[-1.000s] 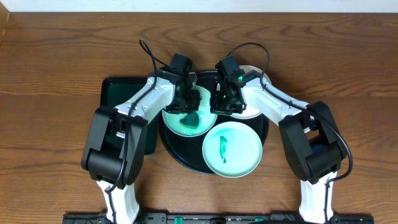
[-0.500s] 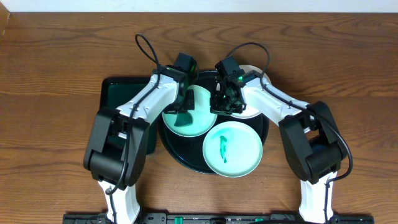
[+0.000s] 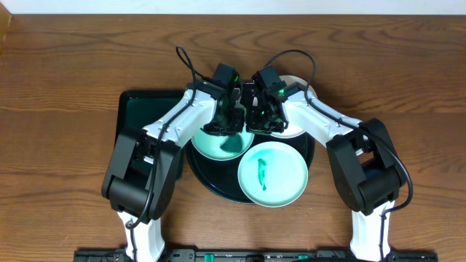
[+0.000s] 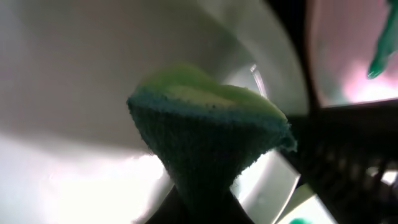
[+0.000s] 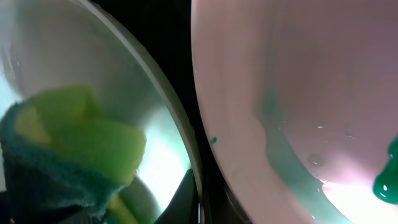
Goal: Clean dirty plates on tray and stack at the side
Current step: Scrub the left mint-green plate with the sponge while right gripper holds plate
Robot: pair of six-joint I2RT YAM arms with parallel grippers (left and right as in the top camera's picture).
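The round black tray [image 3: 207, 178] holds three plates. My left gripper [image 3: 227, 124] is shut on a green and yellow sponge [image 4: 211, 124] and presses it onto the left mint-green plate [image 3: 207, 145]. That plate also shows in the left wrist view [image 4: 93, 74]. My right gripper [image 3: 262, 122] is shut on this plate's right rim [image 5: 186, 143], with the sponge [image 5: 81, 143] close by. The white plate [image 3: 297, 124] lies at the back right and carries a green smear [image 5: 385, 180]. The front mint-green plate [image 3: 280, 182] has a green smear at its middle.
A smaller dark green rectangular tray [image 3: 142, 113] lies left of the black tray, partly under my left arm. Brown wooden table [image 3: 65, 109] surrounds both trays. The two arms meet over the back of the black tray.
My left gripper has swept the sponge across the left mint-green plate, first a little left, then right towards the right gripper. The right gripper has stayed on the rim.
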